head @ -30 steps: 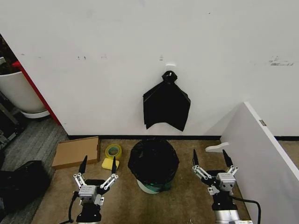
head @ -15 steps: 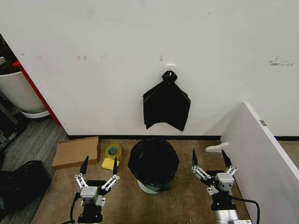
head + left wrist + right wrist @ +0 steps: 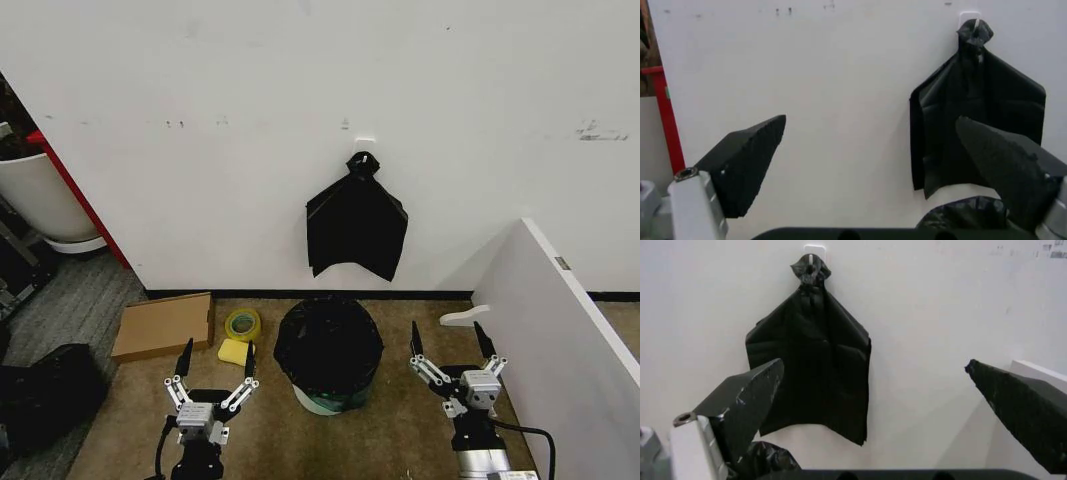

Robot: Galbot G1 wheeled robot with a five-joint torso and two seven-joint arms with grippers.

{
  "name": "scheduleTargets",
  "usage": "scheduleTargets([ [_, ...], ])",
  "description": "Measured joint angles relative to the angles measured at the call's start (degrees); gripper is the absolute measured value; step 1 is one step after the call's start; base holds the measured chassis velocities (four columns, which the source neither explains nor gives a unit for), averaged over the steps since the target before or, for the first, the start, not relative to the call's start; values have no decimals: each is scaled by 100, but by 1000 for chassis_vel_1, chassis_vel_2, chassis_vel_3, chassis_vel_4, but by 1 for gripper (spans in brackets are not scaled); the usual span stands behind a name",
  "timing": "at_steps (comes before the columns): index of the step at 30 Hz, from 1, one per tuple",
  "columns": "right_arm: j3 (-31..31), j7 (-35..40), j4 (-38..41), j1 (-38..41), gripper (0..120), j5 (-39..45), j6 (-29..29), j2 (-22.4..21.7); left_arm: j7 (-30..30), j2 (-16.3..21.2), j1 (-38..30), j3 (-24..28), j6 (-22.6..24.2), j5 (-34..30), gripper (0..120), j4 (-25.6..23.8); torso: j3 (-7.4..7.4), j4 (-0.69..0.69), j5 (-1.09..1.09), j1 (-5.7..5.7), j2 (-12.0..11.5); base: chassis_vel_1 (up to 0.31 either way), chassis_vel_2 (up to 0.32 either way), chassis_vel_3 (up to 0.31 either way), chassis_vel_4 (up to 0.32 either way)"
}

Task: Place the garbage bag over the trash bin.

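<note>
Flanking garbage bag (image 3: 328,342) (bin-draped): both claws, spread.

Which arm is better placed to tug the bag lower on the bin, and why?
Neither clearly: the garbage bag already drapes the trash bin, with the left gripper and right gripper both open, empty and flanking it. The left looks marginally nearer.

The head camera is looking forward and down from well back, taking in the white wall (image 3: 200,150) and tan floor. Both wrist cameras are sitting well up, facing that wall between their own spread fingers. All three are sharing the flat black knotted plastic bundle (image 3: 356,230) (image 3: 977,115) (image 3: 810,360) hanging there.
</note>
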Motion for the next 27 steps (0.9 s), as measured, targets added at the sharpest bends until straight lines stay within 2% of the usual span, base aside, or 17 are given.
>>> scheduleTargets([
  [17, 0, 0, 0, 0, 100, 0, 0, 0, -25, -8, -164, 247, -1, 13, 100, 111, 0, 0, 0, 0, 0, 0, 0, 0, 0],
  [27, 0, 0, 1, 0, 100, 0, 0, 0, -61, 35, -410, 317, 11, 314, 100, 465, 0, 0, -1, 0, 0, 0, 0, 0, 0],
])
